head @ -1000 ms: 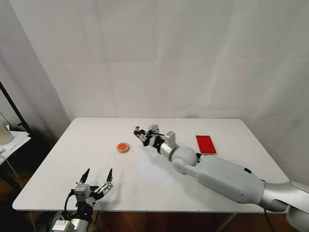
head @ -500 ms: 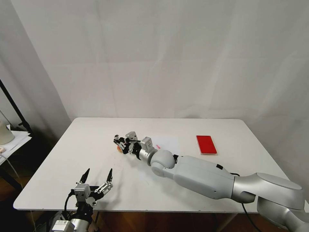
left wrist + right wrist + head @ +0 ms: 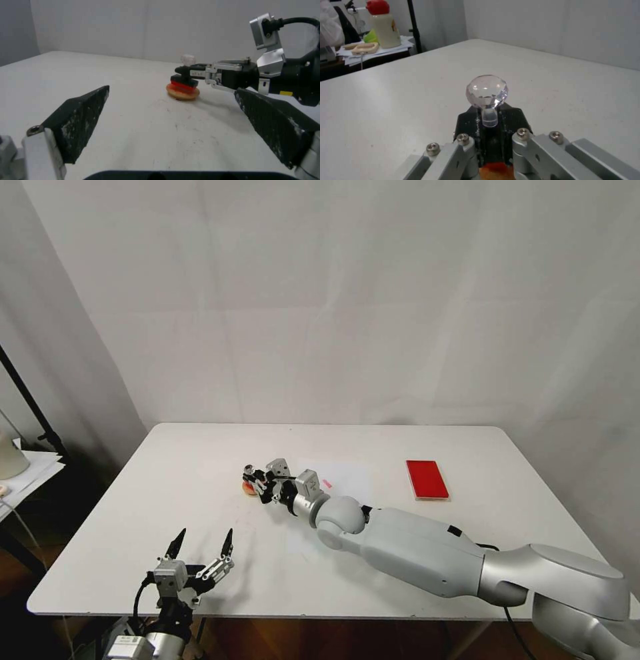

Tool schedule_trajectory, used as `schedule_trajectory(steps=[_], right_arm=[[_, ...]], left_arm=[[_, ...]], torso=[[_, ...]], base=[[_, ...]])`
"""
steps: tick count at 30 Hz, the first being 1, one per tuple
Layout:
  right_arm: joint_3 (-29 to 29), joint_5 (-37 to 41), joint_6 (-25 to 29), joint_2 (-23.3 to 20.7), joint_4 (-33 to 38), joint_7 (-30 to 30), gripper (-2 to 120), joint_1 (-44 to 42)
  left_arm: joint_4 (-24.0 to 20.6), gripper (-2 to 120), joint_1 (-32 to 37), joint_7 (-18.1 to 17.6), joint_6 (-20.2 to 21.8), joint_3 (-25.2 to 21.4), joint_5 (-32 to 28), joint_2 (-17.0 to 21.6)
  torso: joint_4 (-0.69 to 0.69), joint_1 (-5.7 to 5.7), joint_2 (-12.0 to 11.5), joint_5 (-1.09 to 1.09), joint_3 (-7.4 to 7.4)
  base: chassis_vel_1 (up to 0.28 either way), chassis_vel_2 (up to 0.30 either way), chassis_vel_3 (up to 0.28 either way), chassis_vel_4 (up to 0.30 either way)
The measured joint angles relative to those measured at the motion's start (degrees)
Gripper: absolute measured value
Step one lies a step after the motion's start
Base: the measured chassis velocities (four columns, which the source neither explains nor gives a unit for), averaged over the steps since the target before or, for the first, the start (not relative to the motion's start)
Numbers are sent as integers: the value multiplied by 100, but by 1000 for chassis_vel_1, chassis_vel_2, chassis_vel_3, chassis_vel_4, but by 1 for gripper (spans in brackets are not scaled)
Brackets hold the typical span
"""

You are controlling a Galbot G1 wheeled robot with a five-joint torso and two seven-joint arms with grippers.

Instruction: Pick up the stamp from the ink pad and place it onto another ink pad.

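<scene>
Reaching across the white bench, the right end effector grips the stamp by its clear stem, jaws closed on either side of it just below the clear faceted knob. In the left wrist view the stamp's red-inked base rests on the round ink pad, a small tan-rimmed disc lying left of the bench's centre. The stamp stands upright, knob uppermost. The rectangular red ink pad lies flat well apart from the disc, at about 3 o'clock from it. The left end effector hovers near the bench's front edge, at about 7 o'clock from the disc, its two dark fingers spread wide and holding nothing.
</scene>
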Motion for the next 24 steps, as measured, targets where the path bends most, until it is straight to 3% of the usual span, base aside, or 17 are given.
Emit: schedule_trajectory(steps=[18, 22, 24], right_arm=[[-12, 2, 31, 8, -94, -46, 10, -34], [-14, 12, 31, -38, -28, -47, 29, -18], [-14, 13, 31, -43, -18, -47, 32, -10]], left_arm=[[0, 100, 0, 0, 0, 0, 0, 0], [0, 100, 0, 0, 0, 0, 0, 0], [0, 100, 0, 0, 0, 0, 0, 0]], torso=[[1, 0, 0, 0, 0], [0, 0, 0, 0, 0], [0, 0, 0, 0, 0]], base=[[0, 0, 0, 0], [0, 0, 0, 0], [0, 0, 0, 0]])
